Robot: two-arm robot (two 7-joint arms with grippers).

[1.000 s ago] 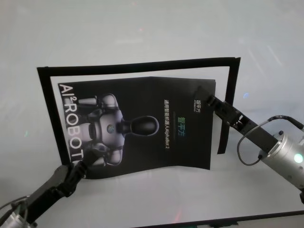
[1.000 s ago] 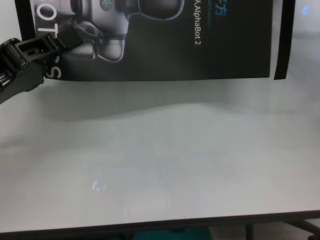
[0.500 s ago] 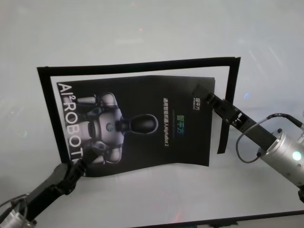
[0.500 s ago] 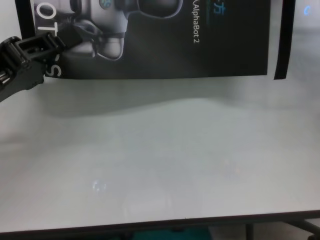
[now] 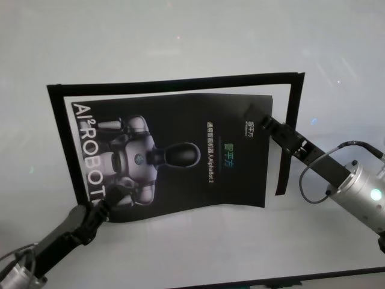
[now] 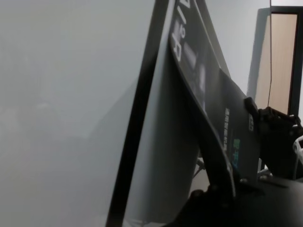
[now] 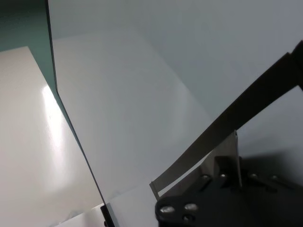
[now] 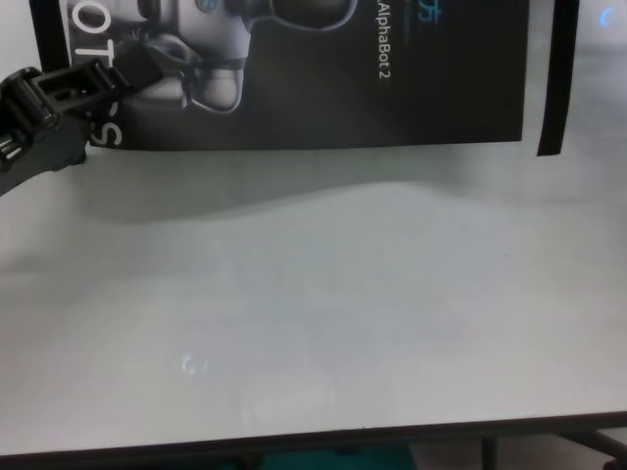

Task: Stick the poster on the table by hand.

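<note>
The poster (image 5: 174, 159) hangs just above the white worktop (image 5: 180, 42), held at two opposite corners and casting a soft shadow on the surface below its near edge. It sits inside a frame of black tape strips (image 5: 174, 83) stuck to the worktop, which runs along the far side, down the left side and partway down the right side; the poster's left end lies just inside the left strip, while a bare gap shows between its top edge and the far strip. The left tool (image 5: 107, 201) is clenched on the poster's near left corner, beside the printed white lettering and the silver robot figure's lower part; in the chest view its blocky black links (image 8: 59, 98) reach in from the left over the poster's lower edge. The right tool (image 5: 255, 114) is clenched on the far right corner, its arm stretching back to the right across the right-hand tape strip (image 5: 287, 138). From the left wrist view the poster (image 6: 208, 109) bows in a curve, lifted clear of the worktop (image 6: 61, 94).
</note>
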